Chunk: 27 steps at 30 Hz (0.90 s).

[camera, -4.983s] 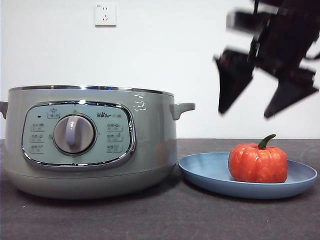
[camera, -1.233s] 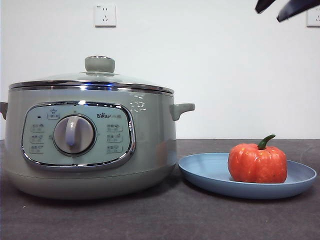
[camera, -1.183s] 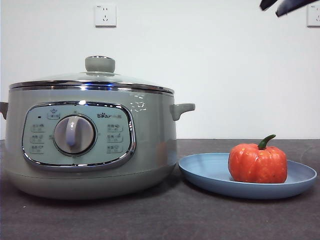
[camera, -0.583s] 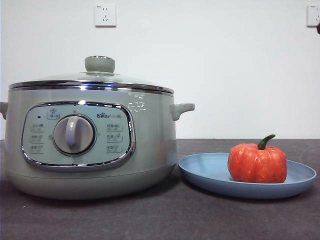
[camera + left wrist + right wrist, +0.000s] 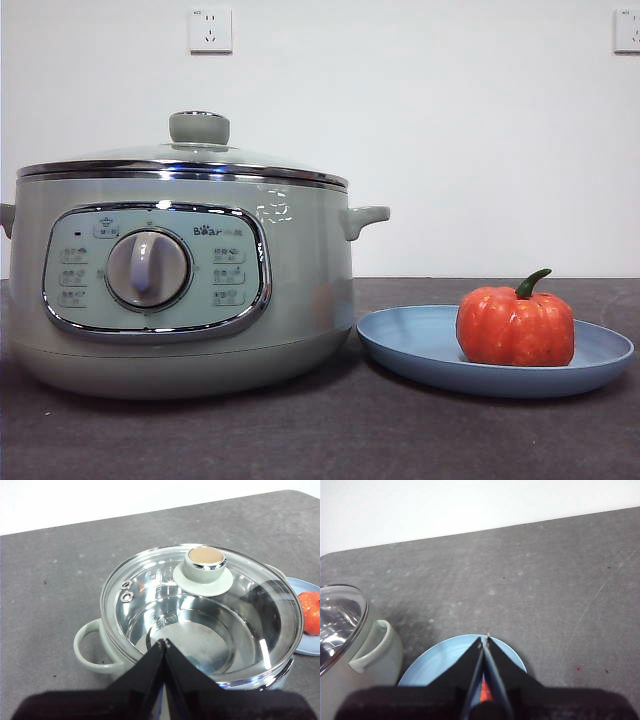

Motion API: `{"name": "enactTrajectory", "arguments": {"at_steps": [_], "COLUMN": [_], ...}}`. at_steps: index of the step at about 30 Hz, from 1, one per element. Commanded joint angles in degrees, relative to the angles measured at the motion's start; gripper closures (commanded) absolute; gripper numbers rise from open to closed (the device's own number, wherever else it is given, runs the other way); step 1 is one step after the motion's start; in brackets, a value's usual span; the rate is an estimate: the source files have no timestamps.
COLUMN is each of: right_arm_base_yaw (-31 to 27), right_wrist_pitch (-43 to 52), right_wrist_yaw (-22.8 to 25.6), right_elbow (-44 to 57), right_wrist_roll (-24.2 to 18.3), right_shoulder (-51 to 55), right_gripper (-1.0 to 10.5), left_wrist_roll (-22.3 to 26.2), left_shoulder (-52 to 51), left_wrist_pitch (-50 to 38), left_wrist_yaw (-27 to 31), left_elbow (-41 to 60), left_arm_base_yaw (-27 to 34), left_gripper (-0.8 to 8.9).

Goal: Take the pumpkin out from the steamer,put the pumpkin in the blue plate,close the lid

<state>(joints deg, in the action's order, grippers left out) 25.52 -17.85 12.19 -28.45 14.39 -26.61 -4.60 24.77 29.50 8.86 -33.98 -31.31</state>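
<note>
Front view: the small orange-red ribbed pumpkin (image 5: pixel 516 325) is sitting in the shallow light-blue plate (image 5: pixel 420 352), right of the large sage-green steamer (image 5: pixel 185 285); the domed glass lid (image 5: pixel 190 160) is resting on the rim. White wall sockets (image 5: pixel 210 29) are showing far behind.

Left wrist view: the left gripper (image 5: pixel 164 644) is hanging above the steamer, jaws pressed together, holding nothing.

Right wrist view: the right gripper (image 5: pixel 484 642) is hovering over the plate, jaws together, empty.

Risk: little; an unseated lid could be sliding off.
</note>
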Motion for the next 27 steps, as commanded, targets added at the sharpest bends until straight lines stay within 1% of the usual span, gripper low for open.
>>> {"name": "enactTrajectory", "arguments": {"at_steps": [1, 8, 11, 14, 20, 23, 27], "right_arm_base_yaw": [0.04, 0.04, 0.04, 0.04, 0.04, 0.04, 0.04], "right_wrist_pitch": [0.31, 0.15, 0.13, 0.00, -1.33, -1.57, -1.55], "right_wrist_yaw": [0.20, 0.17, 0.17, 0.17, 0.15, 0.17, 0.17], "right_elbow": [0.26, 0.26, 0.26, 0.26, 0.26, 0.26, 0.26], "right_wrist_roll": [0.61, 0.63, 0.63, 0.61, 0.63, 0.61, 0.63], "right_shoulder": [0.00, 0.00, 0.00, 0.00, 0.00, 0.00, 0.00], "right_gripper": [9.4, 9.5, 9.4, 9.4, 9.4, 9.4, 9.4], "left_wrist_roll": [-0.59, -0.61, -0.59, 0.13, 0.98, 3.19, 3.50], "left_shoulder": [-0.07, -0.52, -3.56, -7.63, -14.53, -16.72, -20.02], "left_wrist_pitch": [0.22, 0.63, 1.86, 2.34, 0.42, -3.23, -10.19], "left_wrist_yaw": [0.02, 0.02, -0.85, -3.63, -1.05, -1.64, -1.66], "left_elbow": [0.13, 0.13, 0.13, 0.17, 1.42, 5.05, 13.14], "left_arm_base_yaw": [-0.24, 0.00, 2.43, 7.80, 19.78, 23.87, 27.61], "left_gripper": [8.16, 8.16, 8.16, 8.16, 8.16, 8.16, 8.16]}}
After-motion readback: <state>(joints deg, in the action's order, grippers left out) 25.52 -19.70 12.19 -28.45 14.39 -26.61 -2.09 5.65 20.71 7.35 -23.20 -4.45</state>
